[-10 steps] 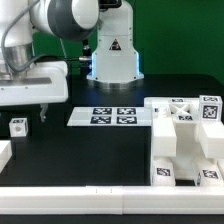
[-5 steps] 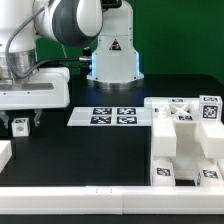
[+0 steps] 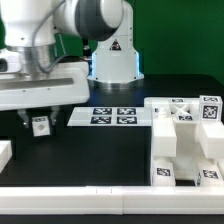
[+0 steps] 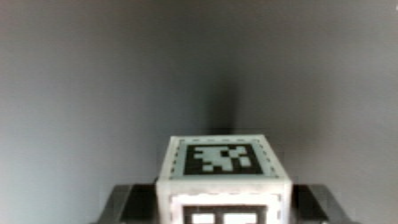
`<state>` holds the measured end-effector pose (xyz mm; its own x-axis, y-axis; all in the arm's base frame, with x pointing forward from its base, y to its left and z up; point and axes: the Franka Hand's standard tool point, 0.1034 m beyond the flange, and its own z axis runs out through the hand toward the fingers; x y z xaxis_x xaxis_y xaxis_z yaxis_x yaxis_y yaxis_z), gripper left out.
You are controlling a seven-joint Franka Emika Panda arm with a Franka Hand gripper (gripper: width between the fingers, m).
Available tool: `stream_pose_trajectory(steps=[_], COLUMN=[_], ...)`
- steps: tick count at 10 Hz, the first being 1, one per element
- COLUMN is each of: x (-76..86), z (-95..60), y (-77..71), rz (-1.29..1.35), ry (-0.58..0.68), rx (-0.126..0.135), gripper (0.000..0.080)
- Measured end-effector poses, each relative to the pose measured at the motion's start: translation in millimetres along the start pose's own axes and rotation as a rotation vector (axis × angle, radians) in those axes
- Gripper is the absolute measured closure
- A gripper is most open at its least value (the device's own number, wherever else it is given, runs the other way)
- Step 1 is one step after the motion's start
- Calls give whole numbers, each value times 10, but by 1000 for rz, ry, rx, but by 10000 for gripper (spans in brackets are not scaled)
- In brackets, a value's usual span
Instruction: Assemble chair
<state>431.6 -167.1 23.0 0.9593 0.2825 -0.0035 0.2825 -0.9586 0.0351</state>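
Observation:
A small white block of the chair [image 3: 40,125], with a black-and-white tag on its face, sits between my fingers just off the black table near the exterior view's left. My gripper [image 3: 39,128] is shut on it, one dark finger on each side. The wrist view shows the same block [image 4: 221,168] close up, with my gripper [image 4: 222,212] clamping its two sides. More chair parts [image 3: 186,140], white slabs and blocky pieces with tags, stand grouped at the exterior view's right.
The marker board [image 3: 112,116] lies flat on the table just right of my gripper. Another white piece [image 3: 4,155] lies at the exterior view's left edge. The robot's base [image 3: 113,55] stands behind the board. A white border [image 3: 110,198] runs along the front.
My gripper came down around the small block at the far left, closed on it, and has carried it toward the exterior view's right.

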Motion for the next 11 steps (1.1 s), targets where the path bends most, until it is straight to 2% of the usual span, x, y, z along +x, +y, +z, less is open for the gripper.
stream_pose_trajectory(steps=[4,5,6,7,8,10,11], x=[-21,116,204,162,150,141,151], z=[8,-34,-44,-16,-24,-18,-18], y=[20,-115,-326,-376,-324,-306,-303], rz=[-247,-333,-444,-488,-504,-659,-713], ry=[-20,0,12,3,10,-2,-1], rx=[-8,-35,-40,-25,-39,-45,-57], gripper=[518,518,518,518,518,518,518])
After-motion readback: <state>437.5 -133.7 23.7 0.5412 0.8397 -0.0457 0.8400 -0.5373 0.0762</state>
